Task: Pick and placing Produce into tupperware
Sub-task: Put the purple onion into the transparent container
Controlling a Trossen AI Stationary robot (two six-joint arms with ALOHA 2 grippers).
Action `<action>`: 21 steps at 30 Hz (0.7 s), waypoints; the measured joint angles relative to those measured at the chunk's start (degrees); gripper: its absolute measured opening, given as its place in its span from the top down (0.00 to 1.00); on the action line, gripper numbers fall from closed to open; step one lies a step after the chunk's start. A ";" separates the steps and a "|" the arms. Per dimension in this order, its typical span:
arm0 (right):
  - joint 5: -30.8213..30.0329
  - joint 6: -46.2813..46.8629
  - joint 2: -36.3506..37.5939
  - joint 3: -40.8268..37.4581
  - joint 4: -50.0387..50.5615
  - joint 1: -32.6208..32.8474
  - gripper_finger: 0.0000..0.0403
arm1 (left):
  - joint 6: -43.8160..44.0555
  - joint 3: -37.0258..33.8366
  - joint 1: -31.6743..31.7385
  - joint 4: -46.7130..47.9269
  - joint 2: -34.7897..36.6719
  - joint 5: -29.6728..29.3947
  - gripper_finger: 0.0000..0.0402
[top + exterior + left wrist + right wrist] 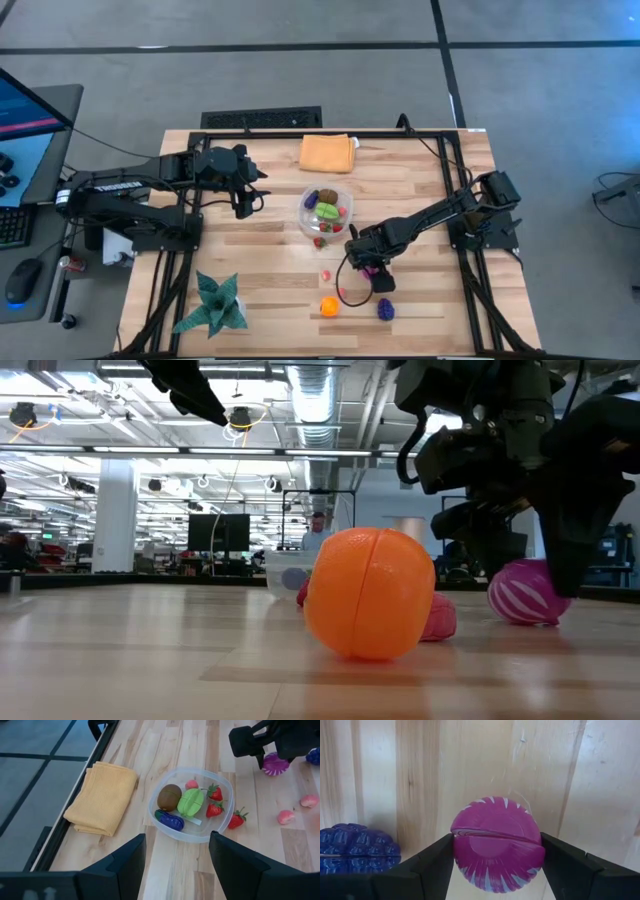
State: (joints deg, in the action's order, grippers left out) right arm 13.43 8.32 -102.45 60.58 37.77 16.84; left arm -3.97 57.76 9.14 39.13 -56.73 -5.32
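1. Magenta is the colour we meet at the right gripper: a round toy fruit with pale stripes fanning from its top and a seam across its middle, as if made of two halves.
2. We see the two dark fingers pressed against its sides, so the right gripper is clamped on the magenta fruit, low over the wood table, in front of the tub and toward the right arm's side.
3. Just beside it lies a dark blue, bumpy piece, apart from the fingers.
4. The tub is clear plastic, shallow and rounded-square, sitting near the table's middle.
5. Inside it we count a brown kiwi-like piece, a light green piece, a dark purple piece, a small pink piece and two red strawberries.
6. A third strawberry lies on the wood touching the tub's outer rim.
7. Two small pink pieces lie on the table farther out.
8. An orange ball with a seam down its middle rests near the front edge.
9. The left gripper hangs above the table beside the tub, its fingers parted with nothing between them.
10. A folded orange cloth lies at the back edge, and a green spiky plant stands at the front left.
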 joint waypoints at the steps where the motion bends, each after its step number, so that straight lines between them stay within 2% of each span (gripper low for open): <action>1: 0.00 0.00 0.00 0.00 0.12 0.00 0.27 | -0.01 0.00 0.00 0.00 0.00 -0.02 0.48; 11: 0.51 0.28 0.69 0.00 1.38 -1.43 0.27 | -0.37 0.00 -0.01 0.00 0.00 -0.11 0.48; 21: -0.08 0.35 8.05 0.04 1.73 -5.63 0.28 | -0.35 0.00 0.01 0.00 0.00 -0.11 0.48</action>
State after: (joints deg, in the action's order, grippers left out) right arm 13.35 8.67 -94.41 60.62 39.50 11.21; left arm -4.32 57.76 9.15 39.13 -56.73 -5.43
